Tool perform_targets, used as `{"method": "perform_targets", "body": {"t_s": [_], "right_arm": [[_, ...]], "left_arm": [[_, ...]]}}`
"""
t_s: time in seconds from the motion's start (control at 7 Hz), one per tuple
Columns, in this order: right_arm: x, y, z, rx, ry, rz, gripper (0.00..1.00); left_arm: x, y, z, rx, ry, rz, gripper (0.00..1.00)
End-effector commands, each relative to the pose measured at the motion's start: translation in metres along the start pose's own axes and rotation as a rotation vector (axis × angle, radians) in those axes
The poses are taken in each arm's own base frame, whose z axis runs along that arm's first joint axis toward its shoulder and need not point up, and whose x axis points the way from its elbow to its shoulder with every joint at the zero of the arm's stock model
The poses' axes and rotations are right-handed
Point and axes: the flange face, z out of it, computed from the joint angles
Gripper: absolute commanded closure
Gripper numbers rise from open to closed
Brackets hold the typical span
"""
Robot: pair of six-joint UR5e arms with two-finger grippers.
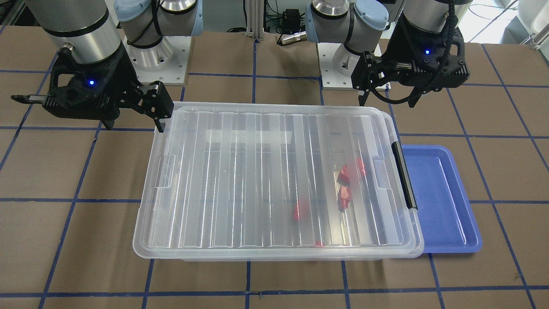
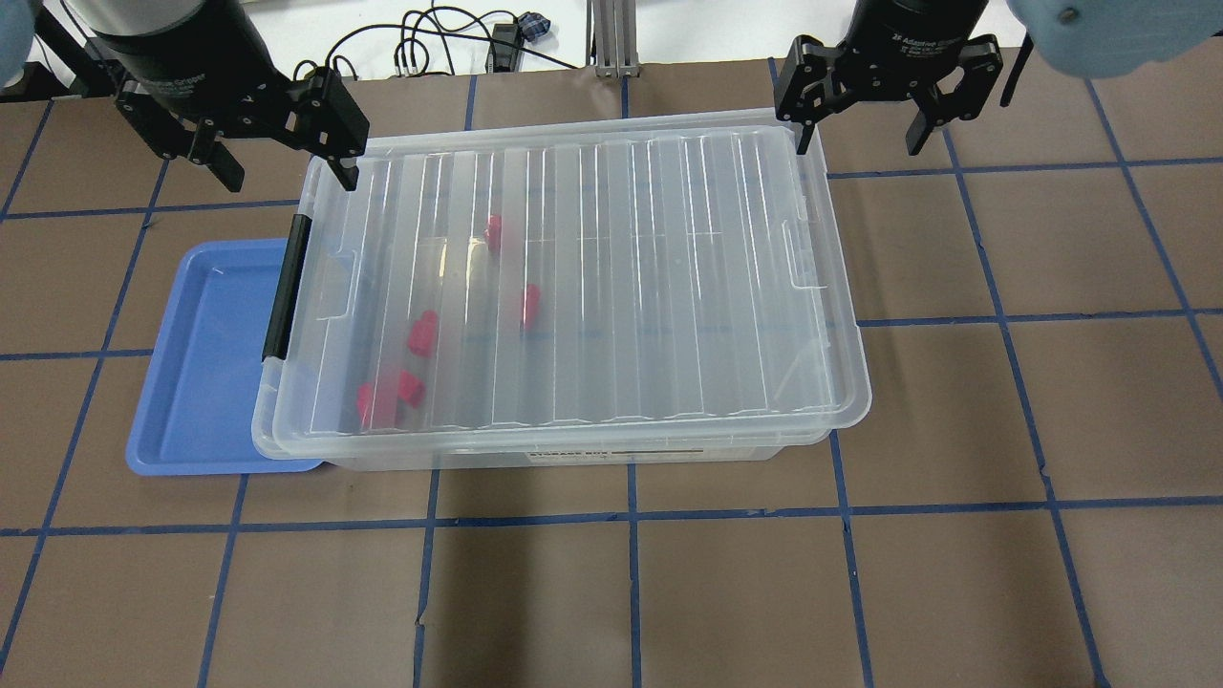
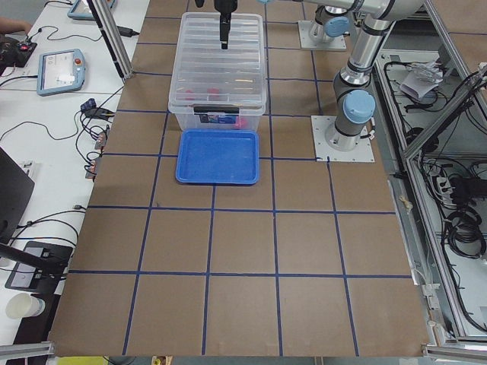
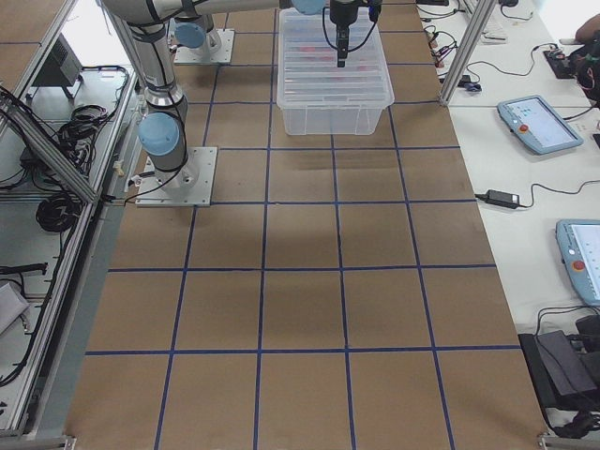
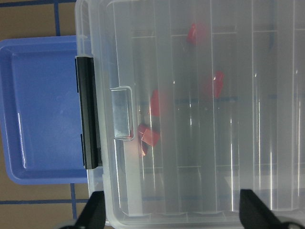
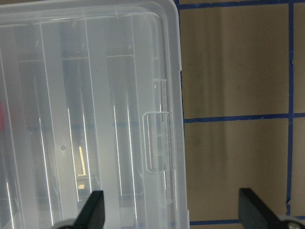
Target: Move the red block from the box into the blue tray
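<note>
**Item 1, box** (image 2: 669, 449): clear bin on the bench (image 2: 669, 592). The ribbed lid (image 2: 592, 287) was seated on it, with a black latch bar (image 2: 287, 287) at the end facing the tray. I could not tell whether the latch was fastened.

**Item 2, red block** (image 2: 421, 334): inside the box under the lid, in the half nearer the latch. Several others like it lay loose around it, all blurred by the ribbing. None was in the tray.

**Item 3, blue tray** (image 2: 205, 363): flat on the bench on my left, just beside the latch end, with the box's rim overhanging its edge. Nothing lay in the part I could see.

**Item 4, left tool** (image 2: 287, 162): jaws spread wide and holding nothing. It hung over a corner of the box at the latch end.

**Item 5, right tool** (image 2: 858, 134): also wide open and empty, over the matching corner at the opposite end.

**Step in hand, as I judged it:** the opening step — no block could be reached while the lid was on.

**Next move, as I judged it:** the lid had to come off.
- The left tool would likely have to free the latch bar first.
- The lid would then be lifted by its rim and kept level, perhaps with one tool at each end, since thin clear plastic tends to bow.
- It should be set down clear of the tray, so the tray stayed free to take a block.
</note>
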Motion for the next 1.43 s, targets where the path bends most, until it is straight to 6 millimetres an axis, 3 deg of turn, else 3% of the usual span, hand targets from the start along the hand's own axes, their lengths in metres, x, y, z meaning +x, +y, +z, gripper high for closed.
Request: {"method": "perform_targets", "body": {"t_s": [0.0,0.29,0.43,0.71,1.29], "right_arm": [[0.008,-0.013,0.041,-0.032,0.002,-0.03,0.0],[0.009,-0.017,0.112,-0.057,0.01,-0.021,0.0],[0.012,-0.019,0.135,-0.066,0.038,-0.026,0.0],[0.017,-0.012,0.151,-0.091,0.11,-0.039,0.0],[0.037,-0.015,0.152,-0.082,0.243,-0.041,0.0]], "left_arm": [[-0.001,0.0,-0.001,0.002,0.001,0.001,0.0],[-0.001,-0.001,-0.001,0.002,0.001,0.003,0.0],[-0.002,-0.002,0.0,0.0,0.0,-0.001,0.0],[-0.002,-0.001,-0.001,0.002,0.0,0.0,0.0],[-0.004,0.0,0.001,-0.001,0.001,-0.001,0.0]]}}
